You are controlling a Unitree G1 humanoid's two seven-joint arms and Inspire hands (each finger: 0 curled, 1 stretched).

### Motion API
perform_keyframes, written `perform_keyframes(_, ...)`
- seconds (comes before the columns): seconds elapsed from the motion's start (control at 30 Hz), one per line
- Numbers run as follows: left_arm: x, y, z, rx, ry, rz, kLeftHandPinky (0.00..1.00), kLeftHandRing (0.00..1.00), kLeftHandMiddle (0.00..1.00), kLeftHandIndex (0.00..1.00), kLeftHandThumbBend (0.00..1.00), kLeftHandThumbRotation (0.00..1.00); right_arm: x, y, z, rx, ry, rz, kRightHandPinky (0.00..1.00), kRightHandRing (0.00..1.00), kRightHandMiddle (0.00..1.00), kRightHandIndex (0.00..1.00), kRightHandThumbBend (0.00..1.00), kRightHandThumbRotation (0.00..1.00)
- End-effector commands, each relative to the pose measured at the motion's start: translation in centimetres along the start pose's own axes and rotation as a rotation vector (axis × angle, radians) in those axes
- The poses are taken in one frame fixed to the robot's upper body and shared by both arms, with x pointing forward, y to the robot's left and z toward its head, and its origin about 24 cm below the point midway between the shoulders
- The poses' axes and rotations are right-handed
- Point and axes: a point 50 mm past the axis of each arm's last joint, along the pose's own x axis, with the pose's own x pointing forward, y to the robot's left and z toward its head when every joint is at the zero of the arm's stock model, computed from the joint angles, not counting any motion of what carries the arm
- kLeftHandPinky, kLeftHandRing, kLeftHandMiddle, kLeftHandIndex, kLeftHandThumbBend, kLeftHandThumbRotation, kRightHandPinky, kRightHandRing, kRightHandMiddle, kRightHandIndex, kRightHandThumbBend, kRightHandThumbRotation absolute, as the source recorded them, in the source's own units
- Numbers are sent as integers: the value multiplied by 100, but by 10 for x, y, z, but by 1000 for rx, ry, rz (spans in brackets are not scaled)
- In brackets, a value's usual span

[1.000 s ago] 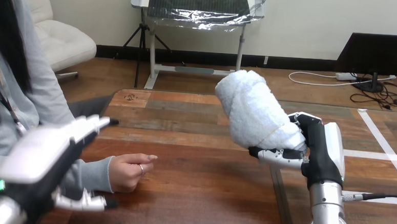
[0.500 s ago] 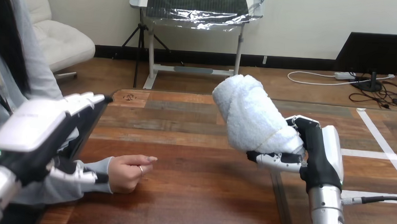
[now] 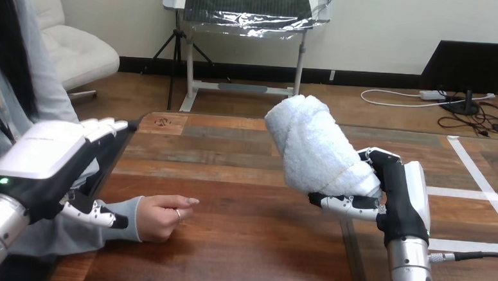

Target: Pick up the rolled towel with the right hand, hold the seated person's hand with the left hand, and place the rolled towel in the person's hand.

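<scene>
right hand [image 3: 398,200] is wrapped round the lower end of the rolled towel [image 3: 317,147]. towel is held clear of the table [image 3: 247,250] and tilted up toward the person, so the free end can lead into a palm. left hand [image 3: 58,166] is over the person's sleeve [image 3: 110,230], fingers straight and together, thumb spread below, gripping nothing; looks set to scoop the wrist. can't tell if the thumb touches the sleeve. person's hand [image 3: 162,214] rests loosely curled on the table, well apart from the towel. it likely needs opening first.

Bare table [image 3: 247,243] lies open between the person's hand [image 3: 162,216] and rolled towel [image 3: 316,150].
</scene>
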Motion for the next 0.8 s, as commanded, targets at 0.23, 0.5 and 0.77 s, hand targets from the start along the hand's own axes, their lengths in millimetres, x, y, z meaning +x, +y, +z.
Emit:
perform_keyframes(0.23,25,9,-13,58,4,-17,82,87,88,86,100,26,18,-8,29,97,-167,-67,25,30,41,43,81,0)
perform_keyframes(0.5,32,3,-19,63,17,-84,83,86,87,86,100,28,15,-9,30,139,-187,-62,25,30,41,43,80,0)
perform_keyframes(0.77,37,-4,-23,54,31,-149,84,87,87,87,100,32,12,-10,30,155,-208,-64,26,30,41,44,79,0)
